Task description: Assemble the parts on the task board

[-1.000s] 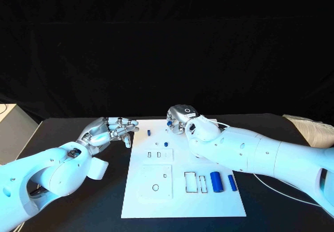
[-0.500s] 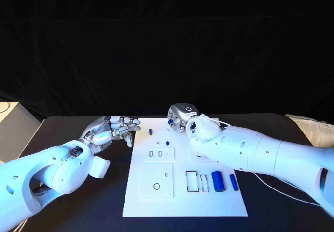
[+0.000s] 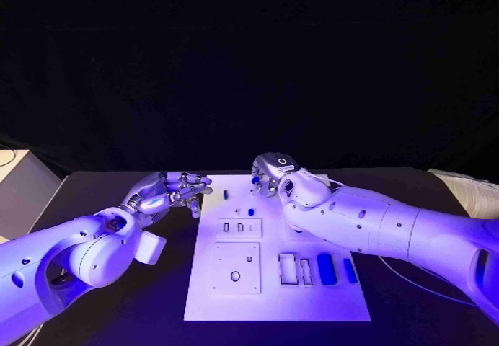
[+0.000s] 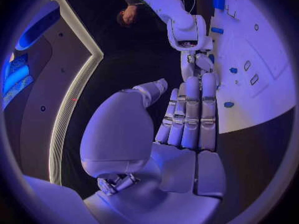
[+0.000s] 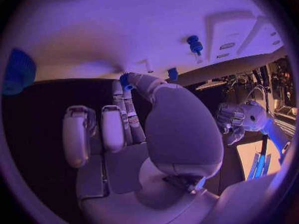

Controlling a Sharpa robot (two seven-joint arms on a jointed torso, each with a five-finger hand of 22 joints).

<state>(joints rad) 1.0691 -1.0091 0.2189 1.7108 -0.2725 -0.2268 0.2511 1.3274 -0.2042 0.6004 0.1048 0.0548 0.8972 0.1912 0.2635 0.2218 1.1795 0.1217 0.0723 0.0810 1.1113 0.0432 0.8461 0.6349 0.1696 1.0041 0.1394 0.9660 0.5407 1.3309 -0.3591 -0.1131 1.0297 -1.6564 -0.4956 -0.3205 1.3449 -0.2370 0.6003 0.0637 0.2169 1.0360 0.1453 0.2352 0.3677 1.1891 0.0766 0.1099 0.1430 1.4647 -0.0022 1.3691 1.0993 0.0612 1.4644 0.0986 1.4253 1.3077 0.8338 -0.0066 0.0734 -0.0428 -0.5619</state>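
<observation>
A robot lab: black-draped table (image 3: 125, 303), white task board (image 3: 272, 303).

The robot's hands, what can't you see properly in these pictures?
- Right hand, head view: its own back and wrist hide the fingertips. The right wrist view shows a small blue part at its fingertips; whether it is truly pinched is unclear.
- Left hand, head view: whether its nearly straight fingers hold anything is hidden.
- Task board, head view: the right arm covers part of it.

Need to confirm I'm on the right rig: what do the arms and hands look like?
Two glossy white arms with rounded shells and small dark round holes. Each ends in a silver, segmented, many-fingered hand: left hand, right hand, with a white ring mark on its back. A thin cable runs beside the right arm.
</observation>
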